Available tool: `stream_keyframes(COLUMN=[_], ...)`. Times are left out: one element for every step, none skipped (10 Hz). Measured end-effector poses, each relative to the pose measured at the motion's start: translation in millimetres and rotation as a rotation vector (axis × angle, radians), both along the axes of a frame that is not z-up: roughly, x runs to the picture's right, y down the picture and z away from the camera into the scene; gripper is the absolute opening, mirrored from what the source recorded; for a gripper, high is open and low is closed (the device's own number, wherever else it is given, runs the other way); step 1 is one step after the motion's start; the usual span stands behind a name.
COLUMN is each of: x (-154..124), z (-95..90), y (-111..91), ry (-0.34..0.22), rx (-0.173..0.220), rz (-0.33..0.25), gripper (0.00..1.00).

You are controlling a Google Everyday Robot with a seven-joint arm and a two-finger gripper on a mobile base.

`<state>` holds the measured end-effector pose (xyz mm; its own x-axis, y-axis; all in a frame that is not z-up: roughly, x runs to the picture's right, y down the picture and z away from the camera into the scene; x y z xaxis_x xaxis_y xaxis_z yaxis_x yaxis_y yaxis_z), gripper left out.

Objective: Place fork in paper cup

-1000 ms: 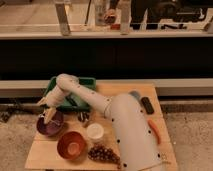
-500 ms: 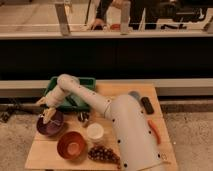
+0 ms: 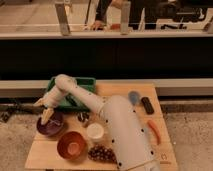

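Hovering open above the purple bowl (image 3: 56, 131) at left, the gripper (image 3: 46, 115) is needing to straddle the fork squarely before closing.

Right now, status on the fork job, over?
Gripper open, low over purple bowl. Fork visible. Paper cup upright, steel cup beside it.

Upright white paper cup (image 3: 95, 131) beside the purple bowl (image 3: 58, 128), where the hand (image 3: 46, 114) hovers.
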<state>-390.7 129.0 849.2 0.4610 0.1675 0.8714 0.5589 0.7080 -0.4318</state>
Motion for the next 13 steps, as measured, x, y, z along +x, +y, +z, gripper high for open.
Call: stream_keyframes(x=[-2.3, -3.6, -2.9, -2.3, -2.5, -2.8, -2.7, -3.1, -3.2, -3.0, -2.3, -1.3, -0.3], z=[-0.1, 0.0, 1.0, 1.7, 1.9, 2.0, 2.1, 1.1, -0.1, -2.7, -4.5, -6.1, -6.7], y=[1.7, 2.8, 3.1, 2.2, 2.3, 2.5, 2.9, 2.7, 2.2, 1.1, 0.1, -0.6, -1.4], ry=[-0.003, -0.006, -0.006, -0.006, -0.007, -0.008, -0.009, -0.012, -0.013, -0.016, -0.019, -0.021, -0.023], rx=[-0.003, -0.005, -0.007, -0.007, -0.007, -0.008, -0.009, -0.009, -0.005, 0.0, 0.004, 0.008, 0.009], rz=[-0.006, -0.011, -0.013, -0.012, -0.013, -0.014, -0.015, -0.015, -0.016, -0.016, -0.015, -0.014, -0.013], gripper=[0.72, 0.61, 0.49, 0.4, 0.28, 0.2, 0.09, 0.01, 0.0, 0.0, 0.01, 0.06, 0.19])
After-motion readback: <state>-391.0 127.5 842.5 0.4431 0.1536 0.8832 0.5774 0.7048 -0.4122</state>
